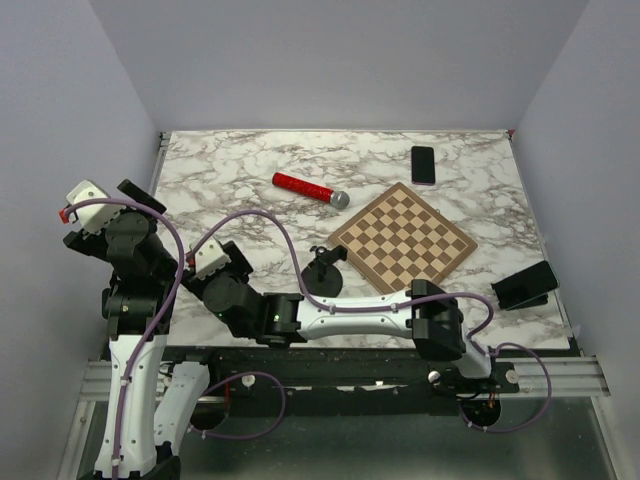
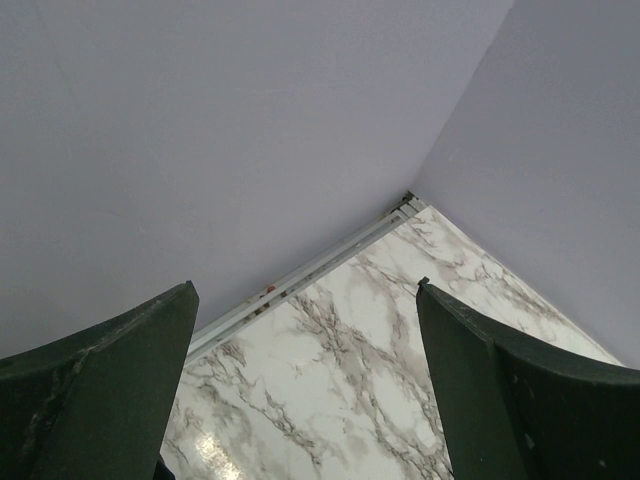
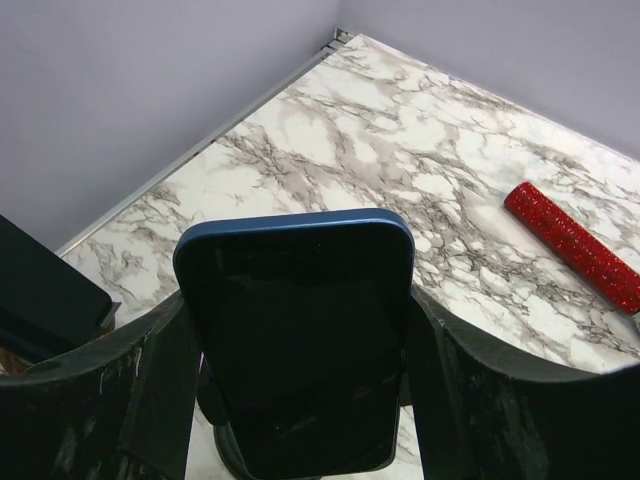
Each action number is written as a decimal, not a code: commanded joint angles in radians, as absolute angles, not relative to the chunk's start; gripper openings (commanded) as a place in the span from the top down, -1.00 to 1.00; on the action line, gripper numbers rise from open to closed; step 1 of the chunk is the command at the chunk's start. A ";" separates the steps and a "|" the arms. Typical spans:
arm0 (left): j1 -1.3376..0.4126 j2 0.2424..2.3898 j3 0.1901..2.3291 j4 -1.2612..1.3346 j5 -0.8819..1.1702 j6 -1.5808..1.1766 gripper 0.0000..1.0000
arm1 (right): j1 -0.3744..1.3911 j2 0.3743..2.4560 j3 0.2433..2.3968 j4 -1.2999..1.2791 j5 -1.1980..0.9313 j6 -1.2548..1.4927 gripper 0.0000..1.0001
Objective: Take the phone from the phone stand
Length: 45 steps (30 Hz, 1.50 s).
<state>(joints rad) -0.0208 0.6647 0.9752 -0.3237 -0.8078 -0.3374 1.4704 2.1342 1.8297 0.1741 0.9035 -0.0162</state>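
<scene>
My right gripper (image 3: 300, 318) is shut on a blue-edged phone (image 3: 295, 300) with a dark screen, one finger on each long side. It holds the phone upright above the marble table (image 3: 400, 150). In the top view the right gripper (image 1: 230, 257) is at the near left, and I cannot make out the phone there. A black phone stand (image 1: 325, 277) with a round base stands empty just to the right of it. My left gripper (image 2: 305, 300) is open and empty, raised at the left (image 1: 140, 197) and facing the back corner.
A red glittery cylinder (image 1: 310, 189) lies at the middle back and also shows in the right wrist view (image 3: 575, 245). A checkerboard (image 1: 402, 239) lies right of centre. A black phone (image 1: 424, 164) lies flat at the back right. Another dark slab on a wedge (image 1: 525, 284) sits at the right edge.
</scene>
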 commanded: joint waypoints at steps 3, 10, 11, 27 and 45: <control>-0.027 0.662 0.971 -0.285 -0.651 -0.331 -0.97 | 1.433 2.061 1.729 0.170 0.889 0.020 0.83; -0.038 0.667 0.968 -0.289 -0.572 -0.363 -0.97 | 1.365 1.960 1.638 0.151 0.777 0.103 0.99; -0.039 0.667 0.968 -0.291 -0.560 -0.370 -0.97 | 1.352 1.950 1.630 0.144 0.759 0.113 0.99; -0.040 0.552 0.804 -0.473 -0.100 -0.556 -0.97 | 1.214 1.857 1.604 -0.034 0.479 0.296 0.99; -0.041 0.350 0.564 -0.302 0.421 -0.555 -0.93 | 1.159 1.762 1.582 -0.043 0.394 0.320 0.99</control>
<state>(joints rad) -0.0368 0.3672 0.5911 -0.4191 0.2050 -0.5602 1.1553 1.8080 1.5635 -0.0574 0.4137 0.3176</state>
